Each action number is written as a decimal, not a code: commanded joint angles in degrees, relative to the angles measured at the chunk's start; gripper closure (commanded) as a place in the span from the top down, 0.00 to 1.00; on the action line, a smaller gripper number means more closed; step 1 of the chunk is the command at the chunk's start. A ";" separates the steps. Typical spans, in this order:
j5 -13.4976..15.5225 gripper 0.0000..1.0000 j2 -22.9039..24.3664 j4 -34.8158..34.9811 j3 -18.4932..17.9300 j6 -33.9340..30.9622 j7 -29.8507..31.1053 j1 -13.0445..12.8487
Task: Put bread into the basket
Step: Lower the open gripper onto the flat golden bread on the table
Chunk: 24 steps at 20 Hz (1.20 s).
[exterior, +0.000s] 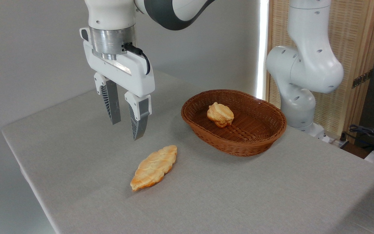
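The gripper (127, 130) hangs above the table (76, 156) with its two ribbed fingers (112, 104) pointing down, a clear gap between them and nothing in its grasp. Below and to the right of the fingertips lies the bread (154, 167) — a flat, leaf-shaped golden loaf, flat on the grey cloth, set diagonally, bare cloth all round it. It sits apart from the table's near-left edge. To the right, apart from the loaf, stands the basket (239, 146), close to the far edge — a small round bun (220, 114) rests inside, left of centre, leaving most of its floor free.
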State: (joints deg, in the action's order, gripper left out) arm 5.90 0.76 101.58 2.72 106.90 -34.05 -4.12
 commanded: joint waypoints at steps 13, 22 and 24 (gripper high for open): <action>0.60 1.00 -0.15 0.36 -0.17 0.77 -1.10 -0.01; 0.60 1.00 0.20 9.76 -0.26 0.86 0.30 -0.01; 0.51 1.00 -0.23 11.44 -0.26 1.73 0.31 -0.01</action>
State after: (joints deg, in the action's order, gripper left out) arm 5.90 0.33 110.02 2.68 107.66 -33.92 -4.09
